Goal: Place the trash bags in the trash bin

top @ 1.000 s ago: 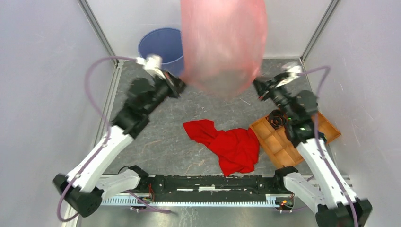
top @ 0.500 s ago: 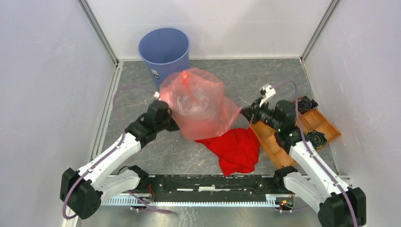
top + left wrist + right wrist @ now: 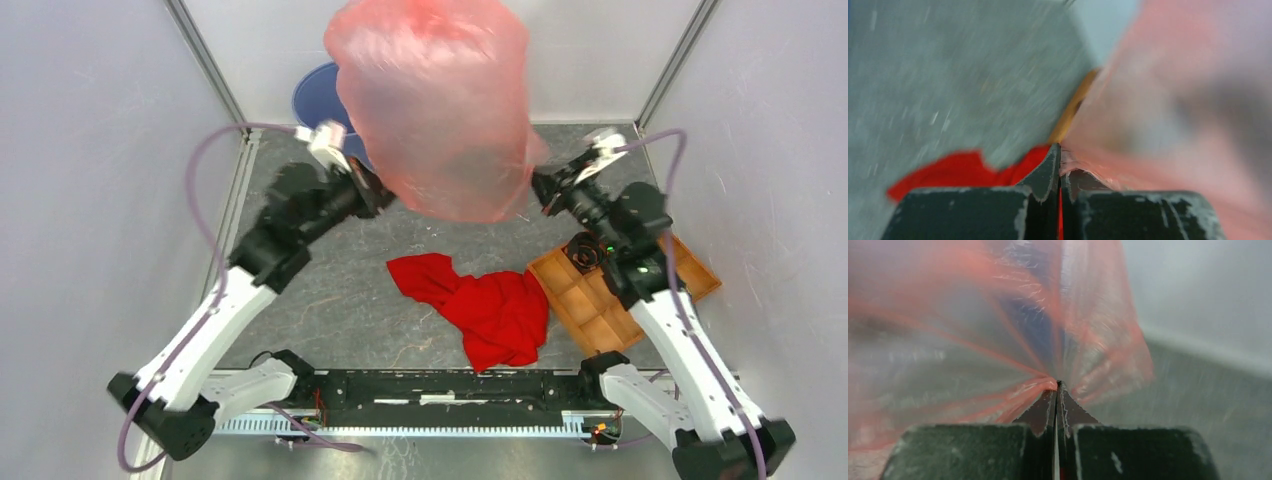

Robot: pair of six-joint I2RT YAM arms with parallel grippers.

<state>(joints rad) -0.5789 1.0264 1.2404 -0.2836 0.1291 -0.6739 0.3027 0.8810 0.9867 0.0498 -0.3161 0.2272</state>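
Note:
A translucent red-orange trash bag (image 3: 440, 105) billows up, held high between both arms and filling the top middle of the overhead view. My left gripper (image 3: 378, 192) is shut on the bag's left edge, and the film (image 3: 1148, 125) spreads to the right of its tips (image 3: 1060, 150). My right gripper (image 3: 538, 182) is shut on the bag's right edge, with film (image 3: 998, 340) fanning out from its tips (image 3: 1058, 385). The blue trash bin (image 3: 320, 95) stands at the back left, mostly hidden behind the bag.
A red cloth (image 3: 480, 305) lies crumpled on the grey floor in front of the arms. An orange-brown compartment tray (image 3: 590, 300) sits at the right under the right arm. Metal frame posts and white walls close in the sides and back.
Half a second ago the bag hung low and slack near the cloth with both arms down. Both arms have swung up and back, and the bag has ballooned high again.

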